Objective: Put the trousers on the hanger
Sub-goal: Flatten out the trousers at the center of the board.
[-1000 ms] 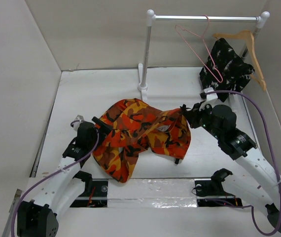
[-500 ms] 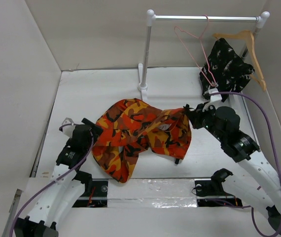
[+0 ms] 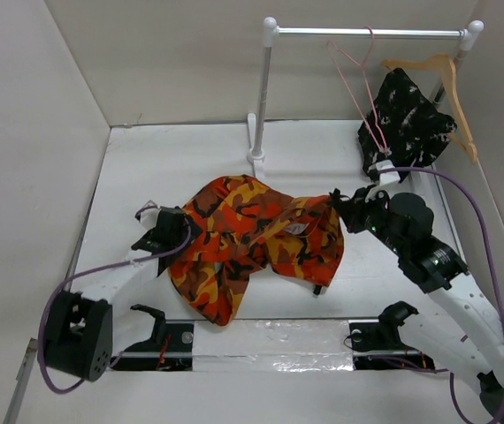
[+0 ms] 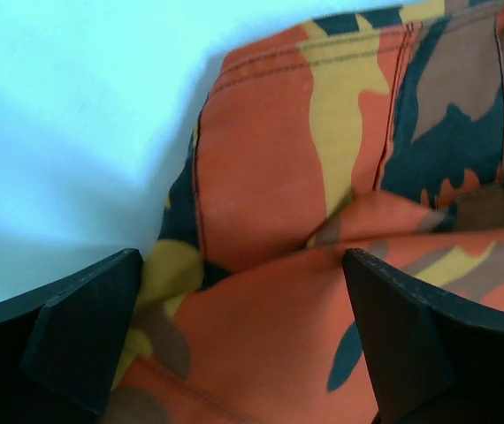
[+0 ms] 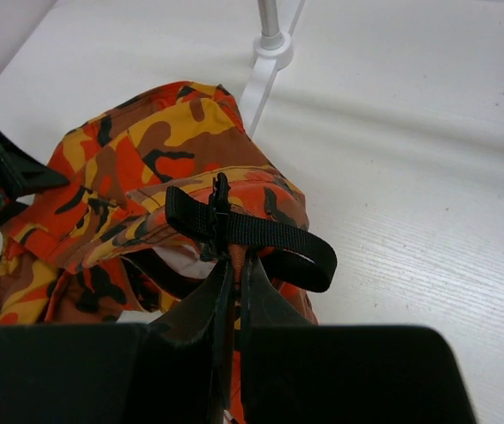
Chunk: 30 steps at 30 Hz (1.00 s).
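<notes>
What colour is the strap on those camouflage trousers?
The strap is black; the right wrist view shows it best.

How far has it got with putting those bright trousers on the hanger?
Early days. Nothing looks finished: the trousers lie crumpled on the table, and the pink hanger hangs bare on the rail. In hand: the right claw is pinched shut on the trousers' edge, and the left claw is open around the opposite edge, not yet gripping. Left: lifting the trousers and draping them over the hanger.
</notes>
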### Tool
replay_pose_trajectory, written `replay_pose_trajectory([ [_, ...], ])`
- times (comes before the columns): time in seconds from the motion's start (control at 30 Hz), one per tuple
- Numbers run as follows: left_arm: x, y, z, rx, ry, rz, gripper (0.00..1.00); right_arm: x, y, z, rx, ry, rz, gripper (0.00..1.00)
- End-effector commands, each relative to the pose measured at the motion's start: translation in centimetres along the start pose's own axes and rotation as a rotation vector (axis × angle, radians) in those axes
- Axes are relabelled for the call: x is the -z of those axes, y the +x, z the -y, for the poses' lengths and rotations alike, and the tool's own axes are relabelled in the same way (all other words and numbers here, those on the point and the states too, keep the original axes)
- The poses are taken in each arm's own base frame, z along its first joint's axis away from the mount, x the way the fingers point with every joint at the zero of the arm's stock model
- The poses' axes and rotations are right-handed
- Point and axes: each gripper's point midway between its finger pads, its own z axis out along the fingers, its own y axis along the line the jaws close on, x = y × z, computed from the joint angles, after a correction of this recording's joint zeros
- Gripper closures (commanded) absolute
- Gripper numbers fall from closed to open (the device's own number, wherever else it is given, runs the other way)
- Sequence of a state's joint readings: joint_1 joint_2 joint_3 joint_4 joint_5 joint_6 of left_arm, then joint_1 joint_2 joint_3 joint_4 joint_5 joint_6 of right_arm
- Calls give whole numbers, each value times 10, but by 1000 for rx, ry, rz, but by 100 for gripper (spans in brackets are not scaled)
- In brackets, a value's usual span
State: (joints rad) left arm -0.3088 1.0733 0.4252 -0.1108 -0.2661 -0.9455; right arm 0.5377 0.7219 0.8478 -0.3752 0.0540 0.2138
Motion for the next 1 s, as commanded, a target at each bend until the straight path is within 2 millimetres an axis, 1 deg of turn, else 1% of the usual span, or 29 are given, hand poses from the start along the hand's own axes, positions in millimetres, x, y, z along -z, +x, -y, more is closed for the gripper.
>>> replay_pose_trajectory([
  [0.0,-14,-24,48,-5,89,56,3,-1,-16,-6,-9,-32,72,100],
  [0.03,-21,-26,49,-14,67,60,10,-2,-14,-7,-8,-38,67,100],
  [0.07,-24,-32,59,-16,68,65,15,-1,-14,-7,-10,-40,65,100],
  [0.1,-35,-25,56,-34,39,44,24,-1,-13,-7,-11,-40,60,100],
  [0.13,-39,-23,57,-42,38,35,57,0,-15,-7,-13,-37,66,100],
  [0.2,-44,-22,56,-66,22,30,86,2,-16,-6,-12,-33,71,100],
  [0.23,-43,-27,53,-65,7,35,100,5,-17,-5,-11,-28,76,100],
  [0.27,-40,-28,56,-72,13,28,100,8,-18,-4,-8,-22,71,100],
  [0.3,-30,-42,64,-84,47,55,100,11,-19,-4,-8,-21,74,100],
  [0.33,-21,-46,61,-99,35,62,100,17,-24,-6,-8,-34,88,100],
  [0.37,-12,-54,62,-108,42,83,100,20,-25,-11,-6,-56,89,100],
  [0.4,9,-69,66,-126,66,124,100,24,-27,-14,-1,-70,89,100],
  [0.43,17,-83,62,-119,50,171,100,29,-27,-26,7,-126,77,100],
  [0.47,26,-94,62,-118,54,196,100,35,-25,-39,17,-177,61,100],
  [0.5,42,-109,64,-107,78,239,100,43,-35,-51,23,-220,73,100],
  [0.53,49,-114,54,-133,45,244,100,49,-40,-61,30,-258,75,100],
  [0.57,56,-126,46,-114,22,265,100,56,-44,-72,32,-305,68,100],
  [0.6,73,-142,51,-95,49,304,100,73,-61,-95,37,-399,97,100],
  [0.63,81,-145,49,-110,61,301,100,83,-70,-107,38,-457,110,100],
  [0.67,90,-156,49,-104,73,325,100,92,-79,-113,36,-484,121,100],
  [0.7,111,-172,58,-96,119,377,100,101,-90,-120,38,-514,141,100],
  [0.73,121,-176,61,-111,131,388,100,123,-117,-128,39,-568,202,100],
  [0.77,131,-184,64,-154,137,411,100,133,-128,-128,40,-577,223,100],
  [0.8,149,-204,75,-159,155,456,100,144,-140,-129,49,-587,251,100],
  [0.83,154,-207,75,-191,132,446,100,167,-169,-129,45,-603,325,100],
  [0.87,161,-214,80,-258,132,449,100,176,-176,-125,39,-590,336,100],
  [0.9,168,-225,93,-291,137,440,100,185,-186,-121,24,-575,360,100],
  [0.93,168,-226,101,-321,151,421,100,189,-196,-110,0,-518,392,100],
  [0.97,168,-230,109,-343,163,414,100,191,-198,-101,-18,-472,410,100],
])
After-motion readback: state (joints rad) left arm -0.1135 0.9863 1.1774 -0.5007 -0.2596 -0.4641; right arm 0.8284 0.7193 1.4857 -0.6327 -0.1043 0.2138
